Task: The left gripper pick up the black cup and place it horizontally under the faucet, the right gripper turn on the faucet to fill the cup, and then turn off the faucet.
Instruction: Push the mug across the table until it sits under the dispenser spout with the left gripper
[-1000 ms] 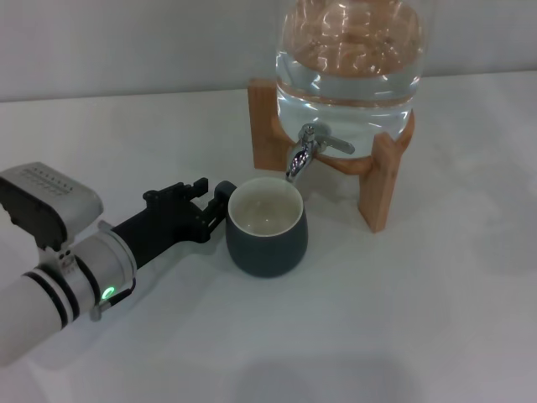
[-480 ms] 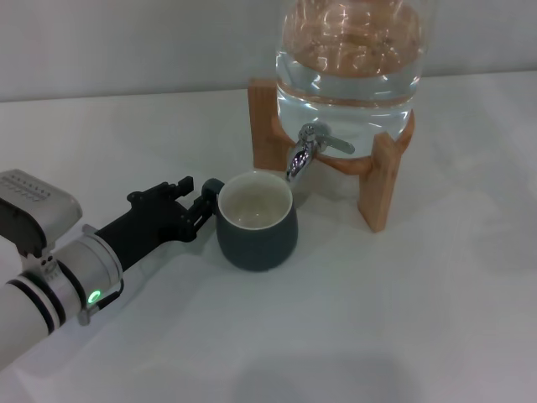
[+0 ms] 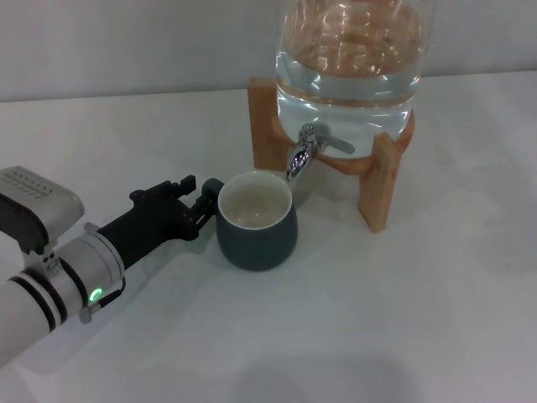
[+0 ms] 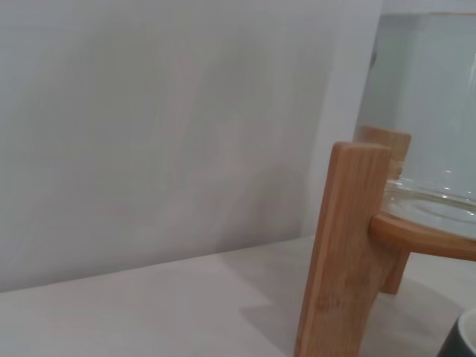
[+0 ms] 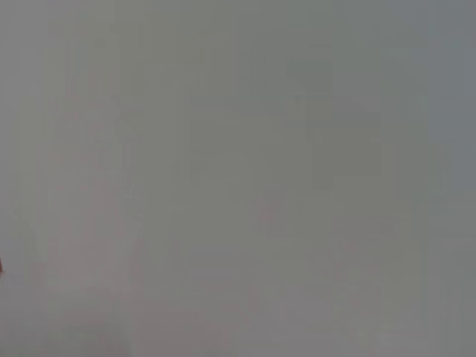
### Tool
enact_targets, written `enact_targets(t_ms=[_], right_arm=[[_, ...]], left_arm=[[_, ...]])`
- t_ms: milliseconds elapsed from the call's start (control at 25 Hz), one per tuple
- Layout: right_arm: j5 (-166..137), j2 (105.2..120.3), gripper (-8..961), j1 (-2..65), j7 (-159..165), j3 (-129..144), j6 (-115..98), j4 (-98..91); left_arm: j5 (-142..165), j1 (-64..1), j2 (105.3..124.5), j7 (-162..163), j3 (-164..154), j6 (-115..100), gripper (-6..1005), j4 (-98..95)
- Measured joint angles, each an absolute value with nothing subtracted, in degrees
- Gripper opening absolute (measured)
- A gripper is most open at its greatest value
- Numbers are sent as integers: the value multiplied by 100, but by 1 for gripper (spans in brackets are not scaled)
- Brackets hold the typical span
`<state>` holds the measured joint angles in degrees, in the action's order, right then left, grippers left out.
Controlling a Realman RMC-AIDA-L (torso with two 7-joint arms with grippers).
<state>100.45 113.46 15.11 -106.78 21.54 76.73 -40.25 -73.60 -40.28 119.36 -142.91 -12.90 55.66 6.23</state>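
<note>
My left gripper (image 3: 204, 201), prob. clamped on cup (image 3: 256, 232) handle, dragged it left, off-centre under faucet (image 3: 304, 151); needs re-centring.

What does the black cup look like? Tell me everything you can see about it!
The black cup is squat and rounded, matte dark grey-black outside and cream-white inside. It looks empty and stands upright on the white table, its rim just below the faucet. Its handle side faces the left gripper, whose fingers sit right at the handle. One corner of its rim also shows in the left wrist view.
</note>
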Motion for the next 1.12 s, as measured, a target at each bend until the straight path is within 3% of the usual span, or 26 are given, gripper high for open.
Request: enact_targets(t_ms=[1120], right_arm=[[10045,11375,844,1541,-10697,2153,7657,-4014]], left_arm=[[-7337,-4339,11963,-14291,-1310,5266,401,664]])
